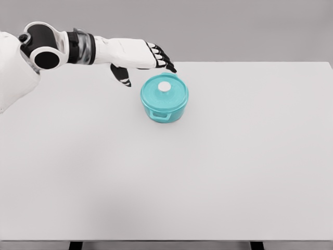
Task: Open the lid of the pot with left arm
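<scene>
A teal pot (164, 99) with 2 side handles sits on a pale grey tabletop (234, 166), toward the far edge and a little left of centre. Its matching lid (165, 89) is on, topped by a round white knob (164, 87). The white left arm reaches in from the upper left. Its left hand (148, 60) hangs just behind the pot's far rim, black fingers (165, 58) loosely extended, thumb pointing down, holding nothing.
</scene>
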